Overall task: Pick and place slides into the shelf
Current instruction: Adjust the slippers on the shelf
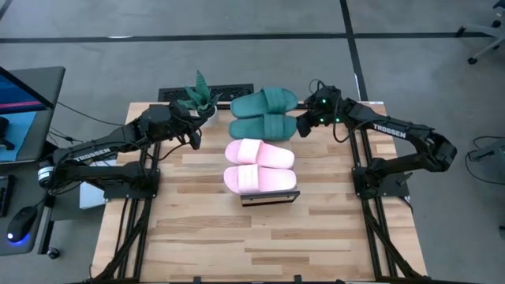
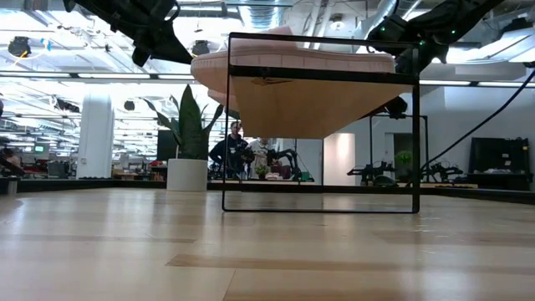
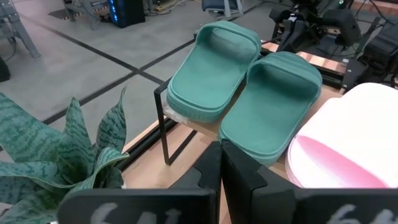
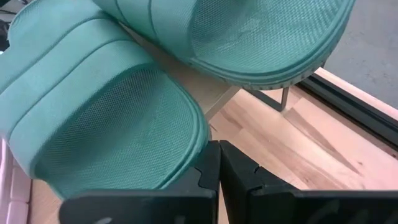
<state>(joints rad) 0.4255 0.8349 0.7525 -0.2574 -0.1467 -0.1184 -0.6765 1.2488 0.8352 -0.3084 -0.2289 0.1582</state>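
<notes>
Two dark green slides (image 1: 264, 114) and two pale pink slides (image 1: 259, 166) lie side by side on the shelf (image 1: 270, 197), flat on its plank top, green pair farther back. My left gripper (image 1: 195, 140) hovers shut to the left of the shelf, apart from the slides; its wrist view looks along the green slides (image 3: 249, 93). My right gripper (image 1: 303, 128) is shut and slants down at the right-hand end of the nearer green slide (image 4: 118, 130). In the low view the shelf (image 2: 318, 100) fills the middle, with the pink slides (image 2: 292, 54) on top. My right gripper has its shut fingertips (image 4: 211, 163) right beside the rim of the nearer green slide's right-hand end (image 4: 198, 134), slanting down from the table's right side. Whether they touch the rim, I cannot tell. The slide lies flat on the shelf.
A potted snake plant (image 1: 201, 96) stands on the table left of the green slides, close to my left gripper. The shelf's thin dark legs (image 4: 285, 96) stand on the wooden table (image 1: 252, 244), which has bare room toward its near edge. A person (image 2: 232, 150) shows far off in the room.
</notes>
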